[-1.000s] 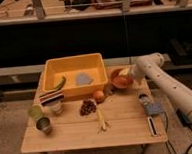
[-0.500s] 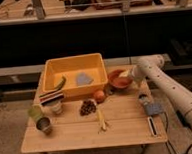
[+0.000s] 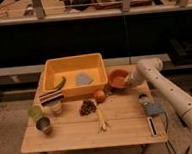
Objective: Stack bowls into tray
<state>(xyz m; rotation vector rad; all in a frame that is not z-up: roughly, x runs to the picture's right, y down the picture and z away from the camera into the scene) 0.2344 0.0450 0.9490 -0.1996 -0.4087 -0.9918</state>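
the gripper (image 3: pixel 130 80) is placed at the orange bowl (image 3: pixel 118 79), near the table's (image 3: pixel 123 124) far right edge, beside the tray (image 3: pixel 73 64); jaw state cannot be told. next, a lift is needed.

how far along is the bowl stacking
Nothing looks done: the tray holds only a grey piece and a green item, no bowl. In hand: the gripper is at the right rim of the orange bowl, which sits on the table beside the tray. Left: move that bowl into the tray, then stack the dark bowl, now at the tray's front left.
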